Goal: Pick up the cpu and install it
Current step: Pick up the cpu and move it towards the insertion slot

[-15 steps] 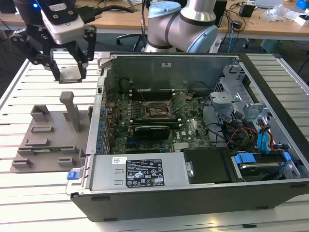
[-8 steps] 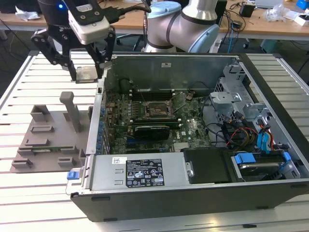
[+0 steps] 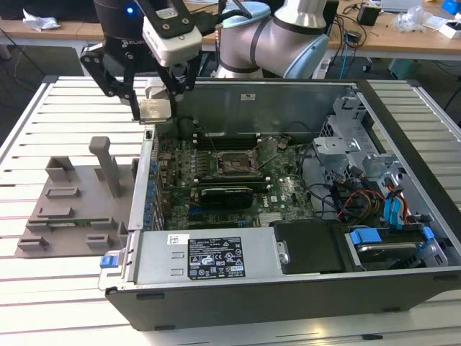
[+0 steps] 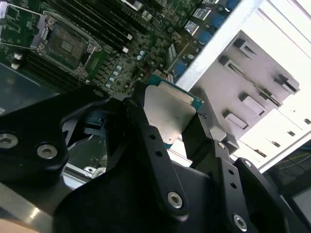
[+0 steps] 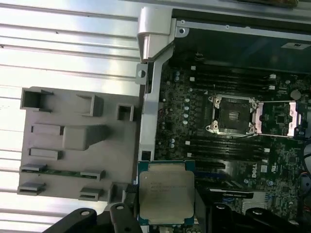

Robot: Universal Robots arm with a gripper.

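Silvery lid of the cpu (image 5: pixel 166 194) is clamped betw. my fingers (image 4: pixel 140 119), one black finger on each opposite edge, chip held level w/ lid facing up. I'm holding it in the air over the side wall of the open computer case (image 3: pixel 252 292), on the exterior view's left, well apart from the socket (image 5: pixel 232 114).

Writing: first wrist view shows a few lines of dark print on the lid, can't make them out. Exterior view has a black label (image 3: pixel 216 257) and a small white label (image 3: pixel 178 239) on the grey metal cover at the case front; white marks on the motherboard (image 5: pixel 272 167) too.

Views differ: second wrist view gives the cpu's teal edge and my grip from behind. First wrist view shows the socket bare, its load plate (image 5: pixel 279 119) flipped open beside it. Exterior view adds the grey fixture (image 3: pixel 72 205) on the white slatted counter (image 3: pixel 43 295) just beside the case.
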